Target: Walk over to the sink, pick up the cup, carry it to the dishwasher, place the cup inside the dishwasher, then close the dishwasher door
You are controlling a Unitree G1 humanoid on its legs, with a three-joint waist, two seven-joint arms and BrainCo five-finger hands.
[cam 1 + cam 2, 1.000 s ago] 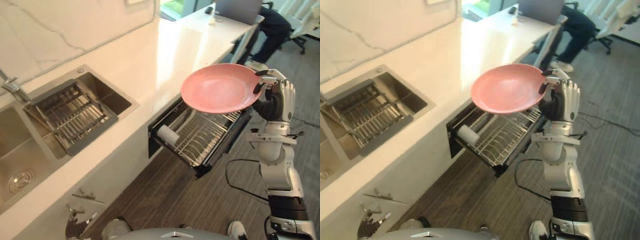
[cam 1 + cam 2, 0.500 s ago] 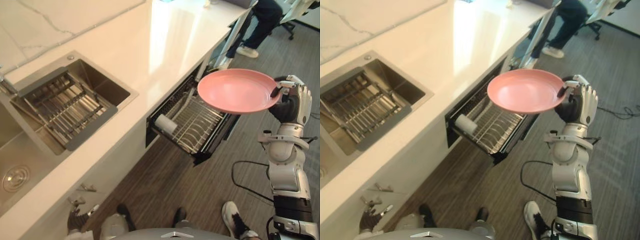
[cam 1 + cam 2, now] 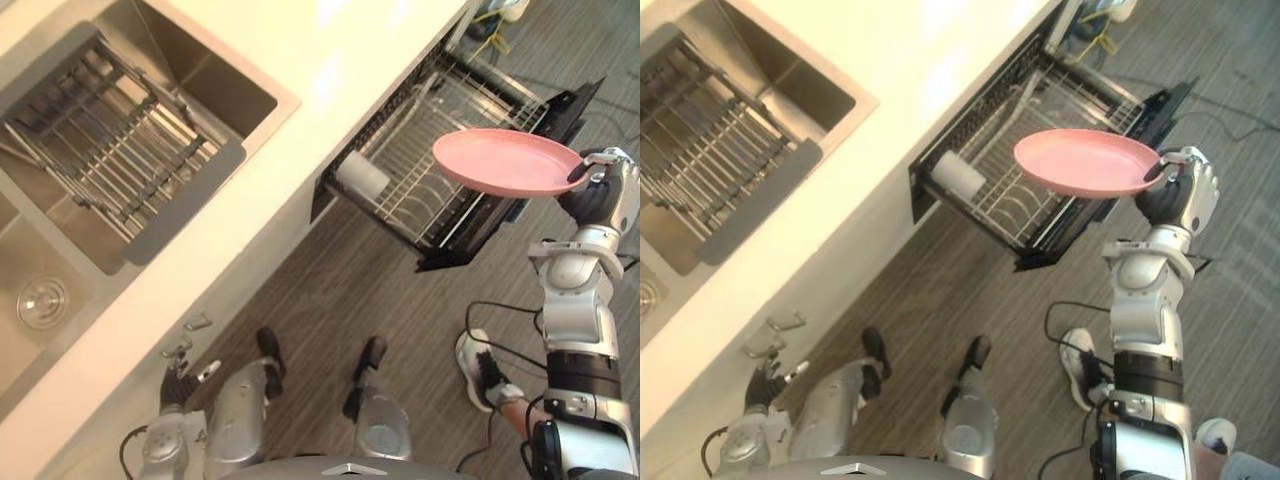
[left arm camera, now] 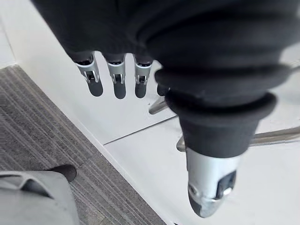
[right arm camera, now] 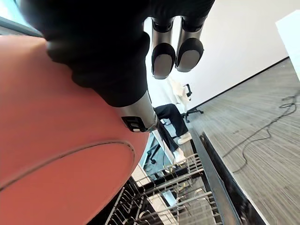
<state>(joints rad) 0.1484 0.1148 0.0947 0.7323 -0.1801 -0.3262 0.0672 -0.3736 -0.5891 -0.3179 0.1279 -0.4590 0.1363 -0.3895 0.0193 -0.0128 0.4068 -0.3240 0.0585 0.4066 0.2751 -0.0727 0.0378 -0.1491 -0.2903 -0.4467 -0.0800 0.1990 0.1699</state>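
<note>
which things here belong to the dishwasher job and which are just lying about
Job: pink plate, pinched at its rim by the right hand; open dishwasher rack.
Lying about: sink; wire rack in the sink; white cylinder in the dishwasher rack; left hand, idle, open by the cabinet.

Grey slatted rack (image 3: 130,170); pale countertop (image 3: 330,50) beside it; dark wood-grain floor (image 3: 400,300).

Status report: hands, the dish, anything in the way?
Right hand shut on pink plate, held tilted over the open dishwasher rack. Left hand open, empty, low by the cabinet. White cup lies in the rack.
</note>
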